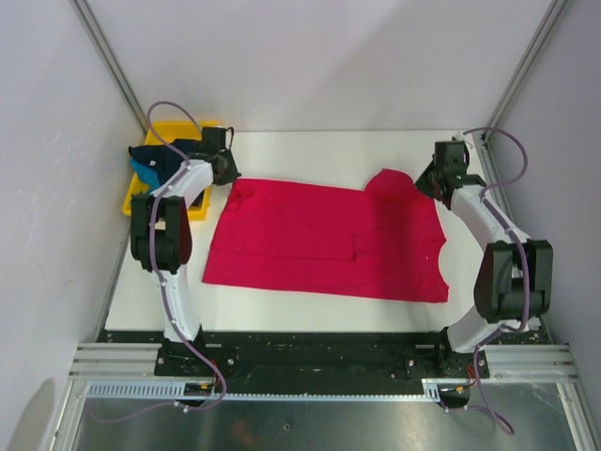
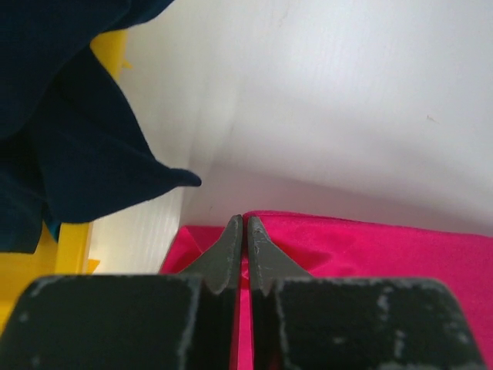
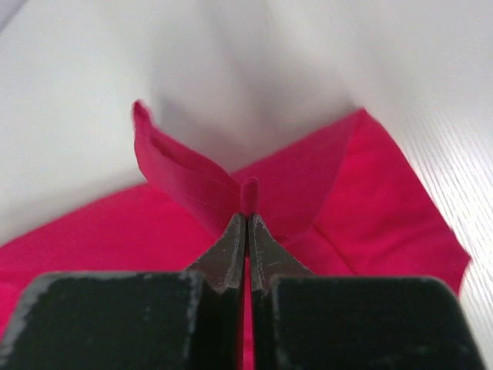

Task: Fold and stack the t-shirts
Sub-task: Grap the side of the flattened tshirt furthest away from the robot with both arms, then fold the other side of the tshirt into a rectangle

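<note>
The crimson-pink t-shirt (image 1: 324, 240) lies partly folded across the white table. My left gripper (image 1: 228, 175) is shut on its far left corner (image 2: 323, 247), the cloth pinched between the closed jaws. My right gripper (image 1: 430, 178) is shut on the far right edge, where a fold of pink cloth (image 3: 196, 181) stands up from the fingertips. The dark navy t-shirt (image 1: 150, 155) and a bit of the teal-blue t-shirt (image 1: 146, 174) lie in the yellow tray. The navy one also shows in the left wrist view (image 2: 69, 131).
The yellow plastic tray (image 1: 199, 209) stands at the far left edge of the table, just behind my left arm. White walls and metal frame posts (image 1: 111, 66) close in the back and sides. The table's near edge meets a black rail (image 1: 319, 343).
</note>
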